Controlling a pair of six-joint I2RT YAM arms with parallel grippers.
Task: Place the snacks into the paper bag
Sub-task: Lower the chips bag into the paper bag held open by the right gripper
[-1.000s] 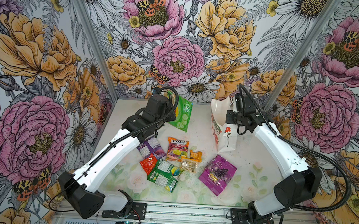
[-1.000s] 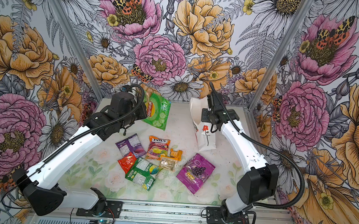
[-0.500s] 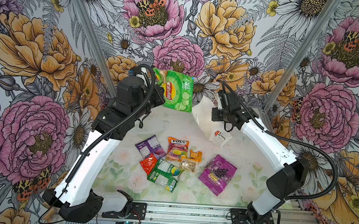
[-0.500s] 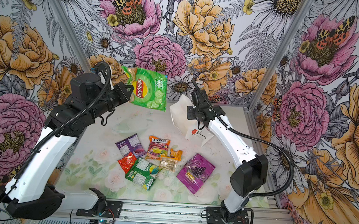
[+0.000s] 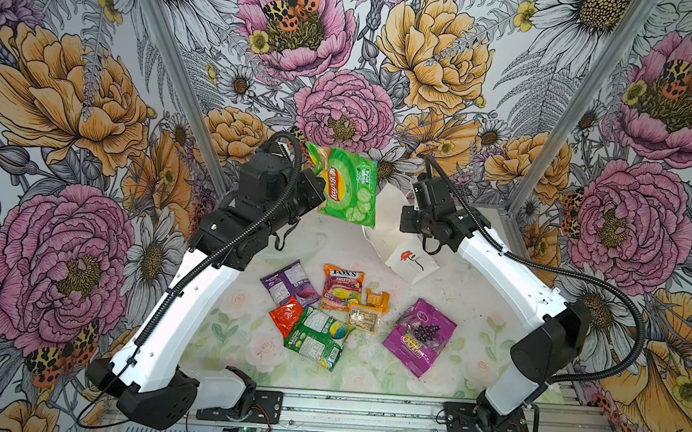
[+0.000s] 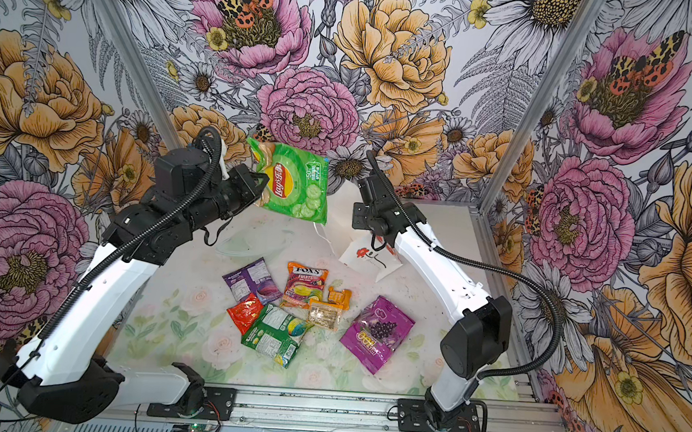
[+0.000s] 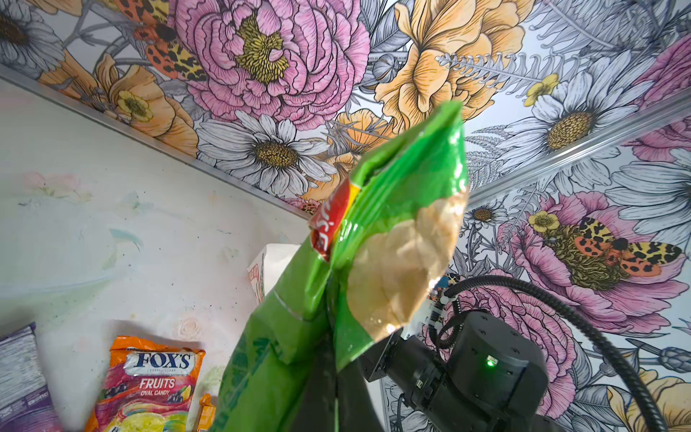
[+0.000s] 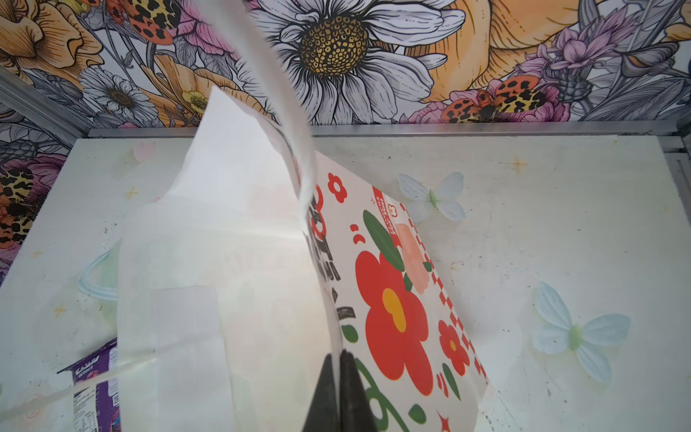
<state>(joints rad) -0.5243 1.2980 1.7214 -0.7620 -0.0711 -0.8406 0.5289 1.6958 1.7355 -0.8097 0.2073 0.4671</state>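
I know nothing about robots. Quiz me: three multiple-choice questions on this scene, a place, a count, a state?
1. Where is the green Lay's chips bag? A lying flat; B held aloft by the left gripper; C hidden.
2. How many snack packets lie on the table? A four; B ten; C seven.
3. The right gripper is: A shut on the paper bag; B open; C hidden.
Answers: B, both top views show it pinched midair; C, seven lie there; A, its wrist view shows jaws clamping paper.

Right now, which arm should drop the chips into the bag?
Left: left jaws grip the green Lay's chips bag aloft beside the paper bag, whose rim the right jaws pinch.
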